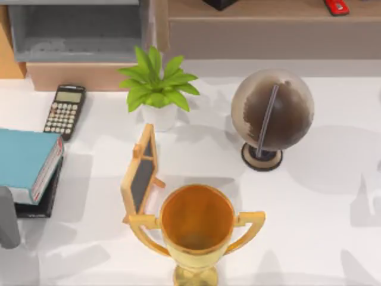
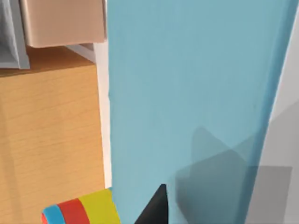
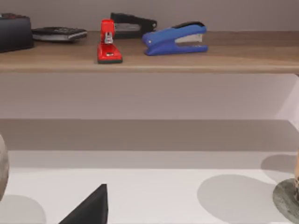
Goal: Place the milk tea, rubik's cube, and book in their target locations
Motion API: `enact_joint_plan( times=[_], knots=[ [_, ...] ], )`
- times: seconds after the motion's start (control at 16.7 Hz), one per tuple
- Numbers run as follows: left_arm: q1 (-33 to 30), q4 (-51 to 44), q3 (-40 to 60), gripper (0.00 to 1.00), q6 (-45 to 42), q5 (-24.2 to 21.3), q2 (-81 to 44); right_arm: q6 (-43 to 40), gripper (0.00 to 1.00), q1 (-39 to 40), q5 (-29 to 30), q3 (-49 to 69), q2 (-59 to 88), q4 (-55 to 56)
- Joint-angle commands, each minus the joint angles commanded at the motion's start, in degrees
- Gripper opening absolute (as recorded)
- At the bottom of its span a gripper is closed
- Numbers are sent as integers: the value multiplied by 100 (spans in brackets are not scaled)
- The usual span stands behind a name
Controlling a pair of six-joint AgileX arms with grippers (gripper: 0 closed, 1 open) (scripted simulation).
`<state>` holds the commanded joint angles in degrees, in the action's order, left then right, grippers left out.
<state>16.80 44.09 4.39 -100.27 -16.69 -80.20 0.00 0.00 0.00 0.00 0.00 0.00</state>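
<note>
One light-blue book (image 1: 24, 158) lay at the top view's left edge, resting on one thin black notebook (image 1: 43, 202) whose edge stuck out beneath it. One calculator (image 1: 65, 111) sat just beyond the book, toward the back of the table. One potted plant (image 1: 157, 89), one small framed chalkboard (image 1: 140, 176), one globe (image 1: 272, 116) and one gold trophy (image 1: 197, 226) stood on the white table (image 1: 321, 202).

A grey part of my left arm (image 1: 8, 217) showed at the left edge, beside the near end of the book. In the left wrist view the blue cover (image 2: 187, 93) lay directly below the camera, and one dark fingertip (image 2: 154, 210) reached over its near edge; whether that gripper was spread, clenched or gripping anything I cannot tell. Beside the fingertip, off the book's edge, sat a striped object in blue, red and yellow (image 2: 81, 210), against a wooden surface (image 2: 46, 140).

In the right wrist view one dark fingertip (image 3: 91, 210) hung above the table, and I cannot tell that gripper's state either. Ahead of it and higher ran a wooden shelf (image 3: 233, 56) carrying three staplers: one red (image 3: 108, 43), one blue (image 3: 175, 38), one black (image 3: 133, 24).

The calculator's keys carried marks too small to read, and no other writing was legible.
</note>
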Motion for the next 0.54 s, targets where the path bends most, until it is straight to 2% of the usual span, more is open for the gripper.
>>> enact_joint_plan(
  times=[0.18,0.54],
  knots=[
    [0,0,0,98,0,0,0,0,100,0,0,0,0,0],
    [0,0,0,100,0,0,0,0,100,0,0,0,0,0]
  ],
)
